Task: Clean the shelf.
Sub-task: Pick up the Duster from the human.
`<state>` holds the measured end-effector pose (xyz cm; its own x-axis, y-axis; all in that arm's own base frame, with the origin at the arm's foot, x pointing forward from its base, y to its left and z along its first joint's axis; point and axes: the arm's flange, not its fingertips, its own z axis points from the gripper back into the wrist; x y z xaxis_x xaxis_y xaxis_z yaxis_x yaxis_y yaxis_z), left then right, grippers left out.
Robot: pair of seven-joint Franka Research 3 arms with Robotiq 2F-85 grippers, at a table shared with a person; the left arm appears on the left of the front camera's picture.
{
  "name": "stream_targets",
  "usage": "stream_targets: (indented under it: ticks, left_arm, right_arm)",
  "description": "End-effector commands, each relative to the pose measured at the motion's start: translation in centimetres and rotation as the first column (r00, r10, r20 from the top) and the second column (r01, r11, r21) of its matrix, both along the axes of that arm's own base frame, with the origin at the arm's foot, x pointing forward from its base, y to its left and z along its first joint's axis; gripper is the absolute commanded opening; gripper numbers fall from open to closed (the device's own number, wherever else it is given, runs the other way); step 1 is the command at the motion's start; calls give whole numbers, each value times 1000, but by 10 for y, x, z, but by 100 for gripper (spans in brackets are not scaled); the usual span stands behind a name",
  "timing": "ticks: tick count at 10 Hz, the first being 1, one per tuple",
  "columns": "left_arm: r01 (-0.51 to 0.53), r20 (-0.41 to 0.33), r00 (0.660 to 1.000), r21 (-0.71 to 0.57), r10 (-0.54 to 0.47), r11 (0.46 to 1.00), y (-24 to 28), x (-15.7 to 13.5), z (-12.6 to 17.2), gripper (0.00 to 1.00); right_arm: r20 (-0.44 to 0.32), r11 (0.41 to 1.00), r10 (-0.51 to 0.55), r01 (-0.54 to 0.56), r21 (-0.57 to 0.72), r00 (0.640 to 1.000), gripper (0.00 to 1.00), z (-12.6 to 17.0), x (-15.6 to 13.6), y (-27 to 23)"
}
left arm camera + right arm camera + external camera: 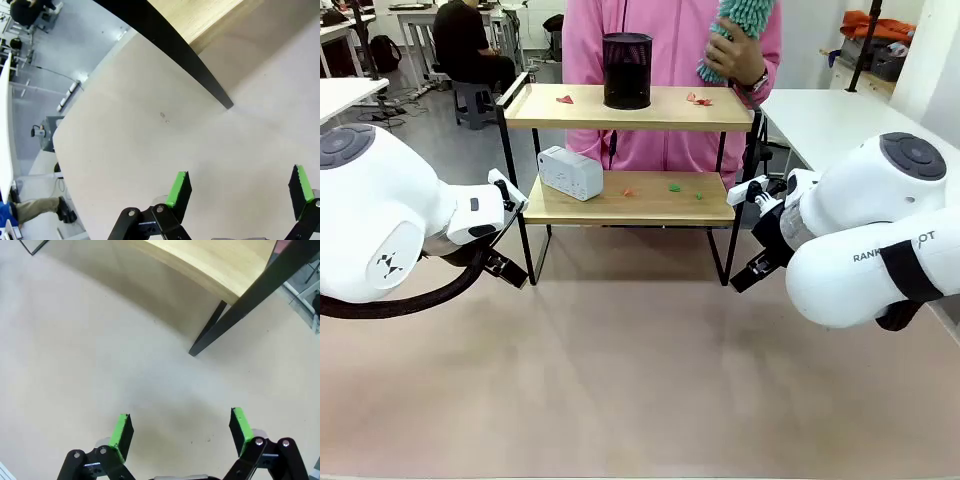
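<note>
Front view: red scraps (698, 99) on shelf (660, 119)

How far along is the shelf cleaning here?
Done: nothing visible; red scraps lie on the top board of the shelf, red and green bits on the lower board. In hand: the person's hand holds a teal duster up behind the shelf; left gripper and right gripper hang open, empty. Left: all the scraps.

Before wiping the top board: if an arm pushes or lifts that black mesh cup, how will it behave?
The black mesh cup looks like thin perforated metal, so probably light and fairly stiff. It stands upright on the smooth top board of the shelf, so a low push likely slides it, a high one might tip it. Tipped, its round wall could roll.
</note>
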<state>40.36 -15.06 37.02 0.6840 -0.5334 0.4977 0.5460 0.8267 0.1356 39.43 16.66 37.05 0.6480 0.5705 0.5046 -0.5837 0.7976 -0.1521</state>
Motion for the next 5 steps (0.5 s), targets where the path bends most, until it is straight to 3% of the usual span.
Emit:
stream_targets:
  ticks: [1,5]
  left_arm:
    - [0,0,1000,0,0,1000,0,0,0,100]
    - [0,0,1000,0,0,1000,0,0,0,100]
  right_arm:
    - [0,1000,0,0,0,1000,100,0,0,0]
    - [0,1000,0,0,0,1000,100,0,0,0]
